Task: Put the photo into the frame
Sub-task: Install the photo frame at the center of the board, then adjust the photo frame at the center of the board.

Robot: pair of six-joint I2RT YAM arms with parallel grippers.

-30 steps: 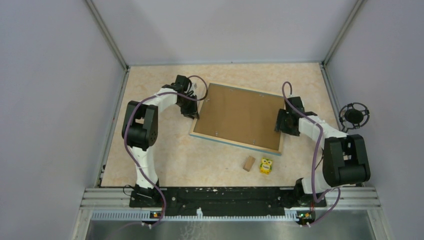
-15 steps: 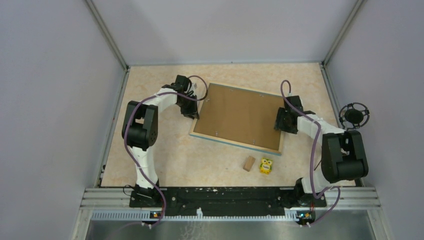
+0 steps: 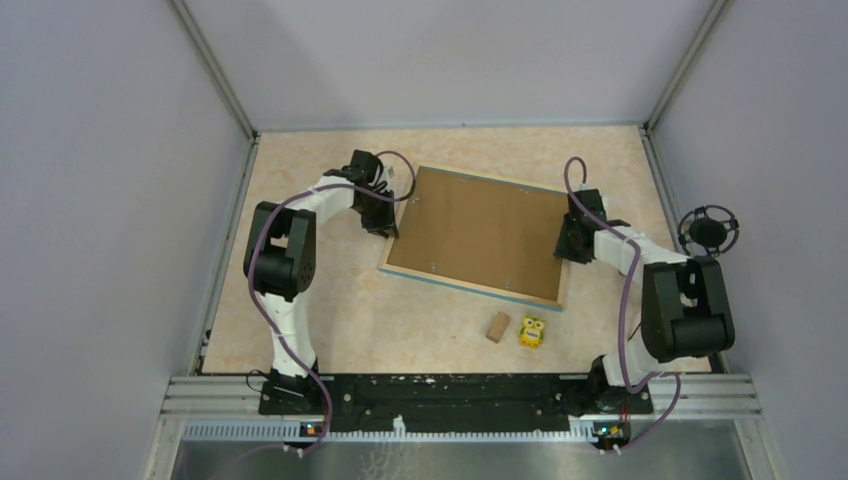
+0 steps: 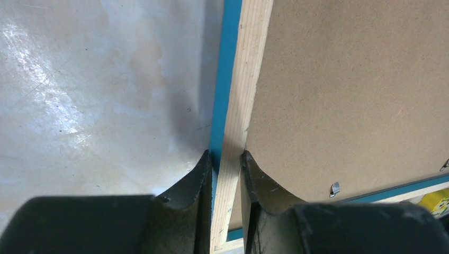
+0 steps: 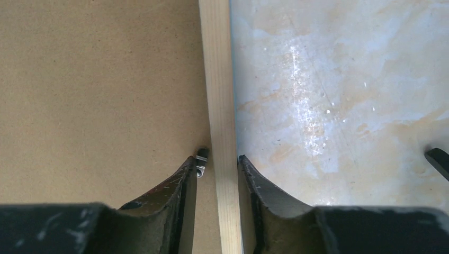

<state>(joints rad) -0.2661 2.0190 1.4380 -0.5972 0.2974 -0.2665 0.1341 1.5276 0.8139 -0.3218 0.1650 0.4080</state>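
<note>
Frame (image 3: pixel 478 290) lies back-up on the table (image 3: pixel 330 320), long axis left-right, right end slightly nearer. Left gripper (image 4: pixel 227 156) clamps its left rail; right gripper (image 5: pixel 218 159) straddles the right rail, slim gaps showing.

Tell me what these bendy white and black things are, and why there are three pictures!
They are two robot arms bolted to a table. One camera looks down from above. The other two ride on the wrists and show up close what each arm grabs. On the table lies a frame, face down, with a brown backing board in it. Nearer the arms sit a small wooden block and a yellow toy. The left gripper pinches the frame's wooden rail. The right gripper straddles the opposite rail. Whether it is squeezing, I cannot tell.
</note>
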